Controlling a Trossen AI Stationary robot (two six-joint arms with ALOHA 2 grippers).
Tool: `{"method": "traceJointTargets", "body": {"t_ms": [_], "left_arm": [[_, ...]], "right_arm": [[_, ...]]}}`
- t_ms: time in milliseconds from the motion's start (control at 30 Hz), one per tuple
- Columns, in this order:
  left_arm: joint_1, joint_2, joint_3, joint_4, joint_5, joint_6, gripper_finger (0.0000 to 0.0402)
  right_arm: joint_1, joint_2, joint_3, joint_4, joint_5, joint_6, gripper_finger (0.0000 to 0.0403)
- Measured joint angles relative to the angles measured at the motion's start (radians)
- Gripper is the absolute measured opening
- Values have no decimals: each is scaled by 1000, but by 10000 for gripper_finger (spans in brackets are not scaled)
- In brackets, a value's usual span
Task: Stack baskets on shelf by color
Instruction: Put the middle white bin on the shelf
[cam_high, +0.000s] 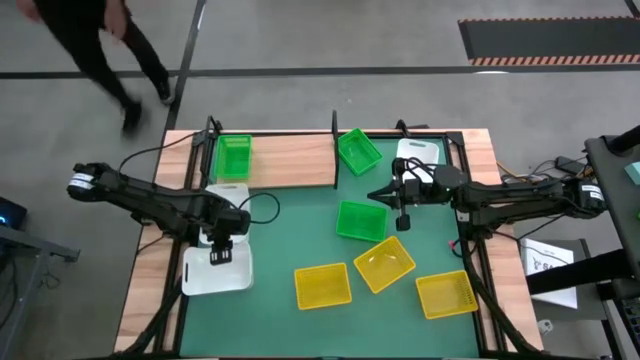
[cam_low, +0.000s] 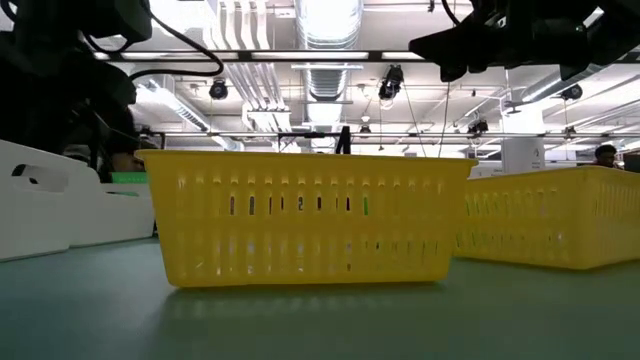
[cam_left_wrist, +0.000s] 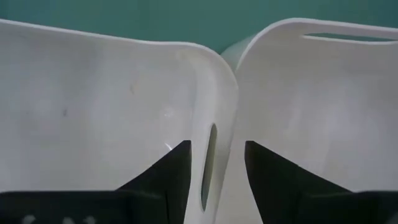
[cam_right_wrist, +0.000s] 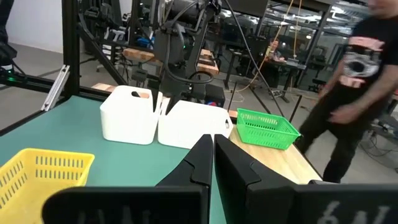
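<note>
Two white baskets (cam_right_wrist: 127, 115) (cam_right_wrist: 193, 124) stand end to side on the green mat at the table's left. My left gripper (cam_left_wrist: 214, 168) points down, open, over their adjoining walls (cam_left_wrist: 211, 130), one finger over each basket's inside. My right gripper (cam_right_wrist: 212, 155) hangs level and shut above the mat with nothing in it, between two green baskets (cam_high: 358, 150) (cam_high: 360, 220). A third green basket (cam_high: 233, 157) sits on the shelf (cam_high: 290, 160) at its left end. A third white basket (cam_high: 420, 152) lies at the far right. Three yellow baskets (cam_high: 322, 285) (cam_high: 385, 265) (cam_high: 445, 295) lie near the front.
Black posts (cam_high: 335, 150) frame the shelf board. The green basket right of the shelf's right post lies askew. A person (cam_right_wrist: 354, 93) walks past beyond the table's far left corner. Bare mat (cam_high: 290, 225) lies between the white baskets and the middle green one.
</note>
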Motion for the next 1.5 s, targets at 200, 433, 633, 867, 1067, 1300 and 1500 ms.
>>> {"method": "traceJointTargets", "body": {"t_ms": [200, 433, 633, 867, 1067, 1300, 1500], "left_arm": [[0, 0, 0, 1, 0, 18, 120], [0, 0, 0, 1, 1, 19, 35], [0, 0, 0, 1, 2, 14, 3], [0, 1, 115, -34, 0, 11, 0], [0, 22, 292, -101, -8, 11, 0], [-1, 83, 510, -143, -44, 23, 0], [-2, 194, 681, -128, -164, 183, 0]], "right_arm": [[0, 0, 0, 0, 0, 0, 9], [0, 0, 0, -1, 0, 0, 9], [0, 0, 0, -6, 0, 0, 9], [0, 0, 0, -7, 0, 10, 9], [0, 0, 0, -14, 0, 11, 9], [0, 0, 0, -25, 0, 10, 9], [0, 0, 0, -28, 0, 11, 9]]}}
